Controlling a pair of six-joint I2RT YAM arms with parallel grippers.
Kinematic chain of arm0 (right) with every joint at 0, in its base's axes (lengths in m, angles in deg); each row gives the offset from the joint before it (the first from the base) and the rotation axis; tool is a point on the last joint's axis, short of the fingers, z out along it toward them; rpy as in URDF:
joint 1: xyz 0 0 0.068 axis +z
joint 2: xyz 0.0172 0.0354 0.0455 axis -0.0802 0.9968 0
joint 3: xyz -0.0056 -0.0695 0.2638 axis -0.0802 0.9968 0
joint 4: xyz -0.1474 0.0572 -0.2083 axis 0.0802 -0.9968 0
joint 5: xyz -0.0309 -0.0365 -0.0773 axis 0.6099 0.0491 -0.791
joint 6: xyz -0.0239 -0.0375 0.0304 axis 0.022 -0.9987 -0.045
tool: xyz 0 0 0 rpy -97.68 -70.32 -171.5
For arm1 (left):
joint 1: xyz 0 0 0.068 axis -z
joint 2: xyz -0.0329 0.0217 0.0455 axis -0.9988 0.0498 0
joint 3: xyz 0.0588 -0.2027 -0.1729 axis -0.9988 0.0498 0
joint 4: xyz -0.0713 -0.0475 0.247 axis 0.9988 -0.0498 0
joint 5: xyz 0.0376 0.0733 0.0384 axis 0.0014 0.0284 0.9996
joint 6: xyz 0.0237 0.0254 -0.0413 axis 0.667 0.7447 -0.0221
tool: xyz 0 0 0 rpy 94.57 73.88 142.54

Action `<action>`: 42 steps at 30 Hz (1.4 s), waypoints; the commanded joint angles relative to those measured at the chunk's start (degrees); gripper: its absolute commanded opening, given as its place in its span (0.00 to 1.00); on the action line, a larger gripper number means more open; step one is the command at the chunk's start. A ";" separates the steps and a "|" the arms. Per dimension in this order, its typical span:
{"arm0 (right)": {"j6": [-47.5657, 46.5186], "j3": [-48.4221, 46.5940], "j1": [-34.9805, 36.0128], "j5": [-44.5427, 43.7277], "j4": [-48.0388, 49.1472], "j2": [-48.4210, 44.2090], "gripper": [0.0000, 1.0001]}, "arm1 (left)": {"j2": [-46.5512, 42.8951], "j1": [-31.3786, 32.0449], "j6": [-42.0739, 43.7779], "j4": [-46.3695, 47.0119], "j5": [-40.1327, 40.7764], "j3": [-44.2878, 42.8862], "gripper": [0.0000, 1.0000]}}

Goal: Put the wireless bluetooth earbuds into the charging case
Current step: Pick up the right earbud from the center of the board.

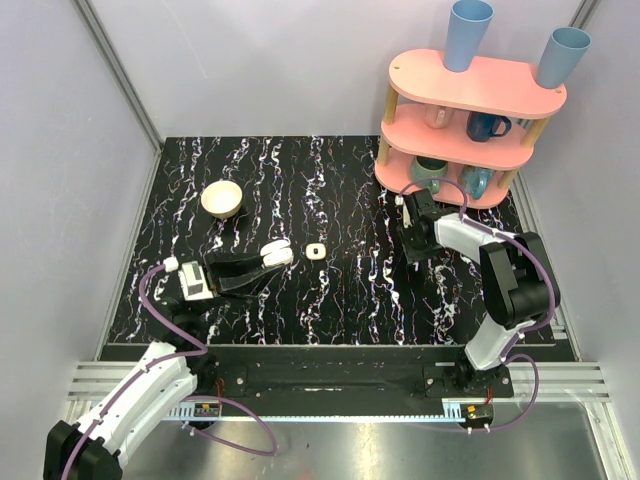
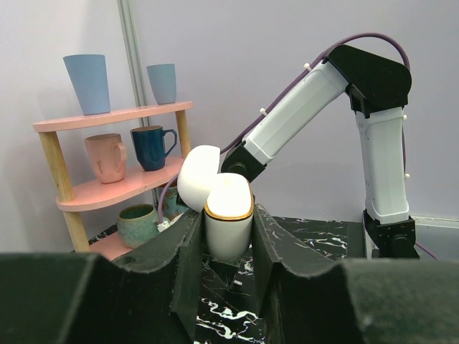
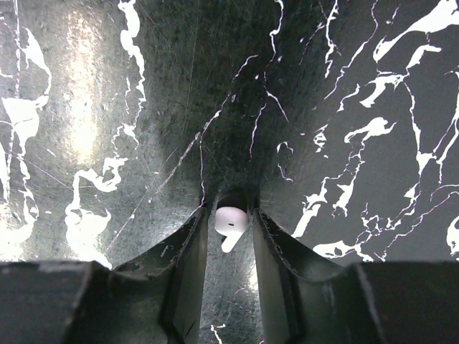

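My left gripper (image 1: 276, 257) is shut on the white charging case (image 2: 228, 228). The case stands upright between the jaws with its gold-rimmed mouth up and its lid (image 2: 199, 174) hinged open to the back left. In the top view the case (image 1: 279, 253) shows at the fingertips, left of the table's middle. My right gripper (image 1: 412, 256) points down at the table in front of the shelf. In the right wrist view one white earbud (image 3: 231, 219) lies on the marble between the fingertips of that gripper (image 3: 228, 215). The jaws stand narrowly apart, with a thin gap on each side of the earbud.
A small white rounded-square piece with a dark centre (image 1: 317, 250) lies just right of the held case. A wooden bowl (image 1: 222, 198) sits at the back left. A pink three-tier shelf (image 1: 470, 110) with mugs and blue cups stands at the back right, close behind the right gripper.
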 commanded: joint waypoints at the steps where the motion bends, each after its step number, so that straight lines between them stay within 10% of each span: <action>1: -0.50 -1.79 -0.29 0.32 -0.80 1.43 0.38 | -0.18 0.10 -0.39 3.19 -1.00 -2.30 0.00; 28: 0.81 -2.49 -0.29 1.90 -1.33 0.38 0.24 | -0.09 0.10 -0.13 2.48 -0.74 -2.47 0.00; 42: 0.65 0.32 8.57 -7.30 7.19 -23.41 0.17 | 1.75 0.10 -0.22 0.90 -0.56 -3.96 0.00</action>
